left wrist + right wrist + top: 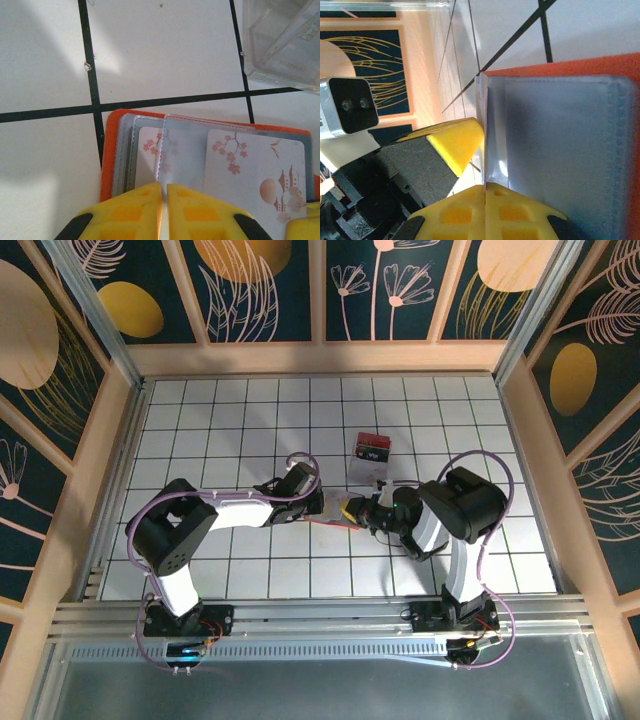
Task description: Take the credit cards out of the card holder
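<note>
Worktop (200,430): white tiles with black grid lines, wooden walls all round.
Left arm (235,512): reaching from its base at the near-left edge across to the middle of the tiles.
Left fingers (169,200): yellow, close together with barely a slit between them, right at the near edge of the open card holder (107,160); at the lower end of a clear sleeve (182,150) that runs straight down into the seam.
Card holder: lying open and flat in the middle of the worktop, between the two arms; orange-red rim, blue-grey lining, clear sleeves fanned over one another.
Cards: two in sight, both inside their sleeves; one pale card (147,150) with pink blossoms peeking out on the left, one full card (255,175) on the right with a blossom branch, a round sun and a small pagoda.
Clear box (372,455): just beyond the card holder on the far side, red and black contents, apart from both sets of fingers.
Right fingers (490,200): yellow, clamped fully together on the edge of a clear leaf standing up off the blue-grey lining; yellow tip of the left arm just beside that leaf on its other face.
Same leaf or two: cannot tell.
Right arm (455,510): folded over from the near-right base, wrist pointing left at the card holder.
</note>
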Tool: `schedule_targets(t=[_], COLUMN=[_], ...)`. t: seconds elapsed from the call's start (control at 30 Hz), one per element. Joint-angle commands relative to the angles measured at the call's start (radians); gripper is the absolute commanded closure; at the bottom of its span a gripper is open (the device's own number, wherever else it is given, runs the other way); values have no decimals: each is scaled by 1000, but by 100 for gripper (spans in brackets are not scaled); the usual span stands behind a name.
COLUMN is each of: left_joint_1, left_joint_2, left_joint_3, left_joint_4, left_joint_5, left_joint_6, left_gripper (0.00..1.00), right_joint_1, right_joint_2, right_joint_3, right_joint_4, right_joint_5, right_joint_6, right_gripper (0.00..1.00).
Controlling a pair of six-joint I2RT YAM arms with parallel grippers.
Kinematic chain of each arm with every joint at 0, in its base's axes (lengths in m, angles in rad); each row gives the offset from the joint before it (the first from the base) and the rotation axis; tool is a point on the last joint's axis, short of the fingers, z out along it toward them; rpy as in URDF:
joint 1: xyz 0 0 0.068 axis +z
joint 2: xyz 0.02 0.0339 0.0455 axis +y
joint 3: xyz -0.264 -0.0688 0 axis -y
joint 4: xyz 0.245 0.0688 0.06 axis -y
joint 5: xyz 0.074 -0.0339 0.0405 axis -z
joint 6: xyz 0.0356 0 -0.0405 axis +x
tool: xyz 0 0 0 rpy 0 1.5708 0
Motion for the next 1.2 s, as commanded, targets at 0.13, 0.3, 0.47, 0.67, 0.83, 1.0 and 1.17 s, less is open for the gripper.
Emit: schedule_targets(t=[0.13,0.3,0.47,0.67,0.83,1.0,1.17], left_joint_1=[14,13,12,11,12,17,18], left_joint_2=[-46,-91,-98,-78,-36,-36,-21], left_joint_3=[2,20,23,28,38,29,38], left_joint_4=[-155,-161,-114,-67,-100,-91,-71], left_joint_5=[-23,-2,68,103,-6,-68,-57], left_joint_6=[62,88,101,119,86,40,46], left_gripper=[81,79,80,82,86,85,84], right_joint_1=[8,33,81,121,127,127,130], right_joint_2=[-88,-160,-188,-163,-174,-211,-230], right_joint_3=[77,168,298,416,460,503,556], right_joint_4=[-368,-667,-953,-1125,-1201,-1308,-1414], right_joint_5=[45,118,207,255,265,291,307], right_joint_6=[-127,-238,-336,-380,-389,-417,-449], right_gripper=[100,100,100,100,100,100,100])
